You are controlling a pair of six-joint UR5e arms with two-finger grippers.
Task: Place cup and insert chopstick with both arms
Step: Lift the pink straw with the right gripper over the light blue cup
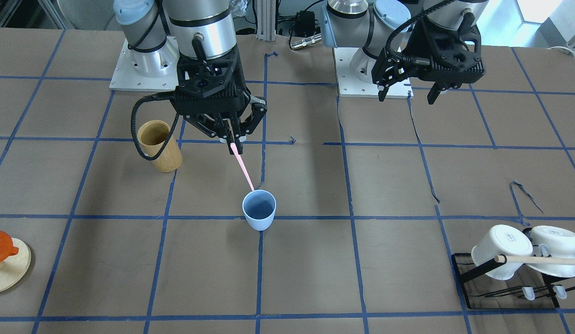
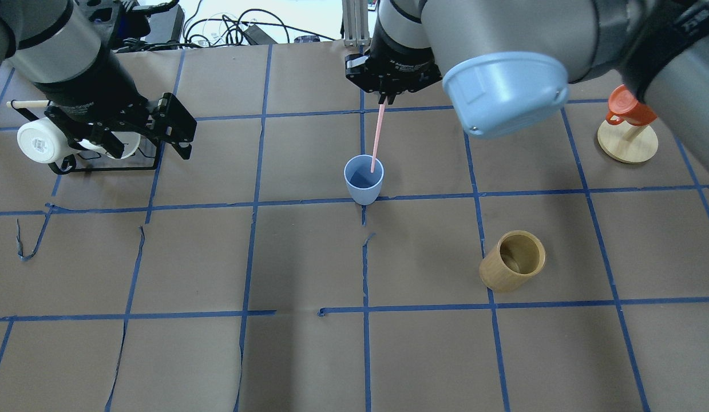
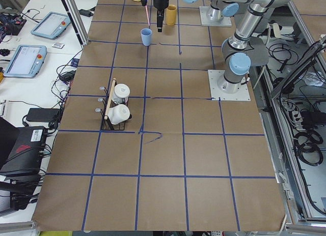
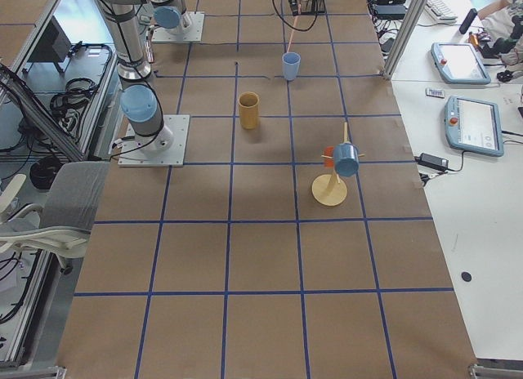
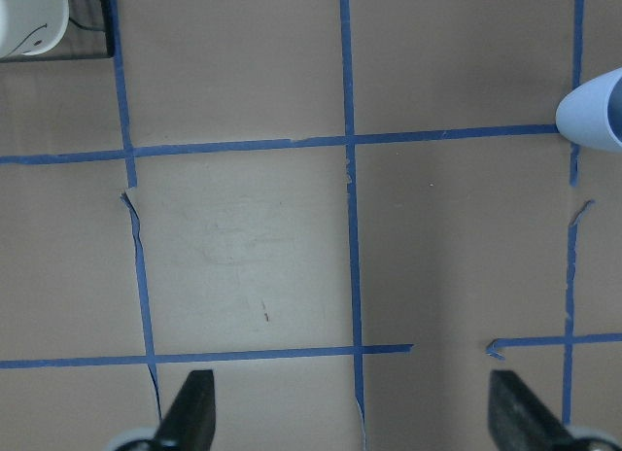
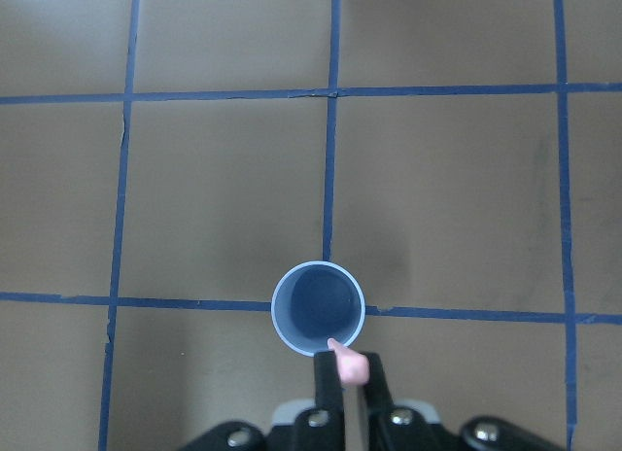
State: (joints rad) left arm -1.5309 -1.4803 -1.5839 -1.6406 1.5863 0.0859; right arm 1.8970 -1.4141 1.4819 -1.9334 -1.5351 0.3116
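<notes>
The light blue cup [image 1: 259,209] stands upright near the table's middle; it also shows in the overhead view [image 2: 364,179] and the right wrist view [image 6: 318,308]. My right gripper [image 1: 235,147] [image 2: 383,98] is shut on the upper end of a pale pink chopstick [image 1: 243,168] [image 2: 377,137]. The stick hangs slanted, and its lower tip [image 6: 347,364] is at the cup's rim on the robot's side. I cannot tell whether the tip is inside. My left gripper [image 1: 407,96] [image 5: 352,417] is open and empty, raised above bare table well away from the cup.
A tan bamboo cylinder [image 1: 159,146] [image 2: 513,260] stands near the right arm. A black rack with white mugs and a wooden dowel [image 1: 514,260] [image 2: 51,140] sits by the left arm. A wooden stand with an orange cup [image 1: 4,260] [image 2: 627,134] is at the far right.
</notes>
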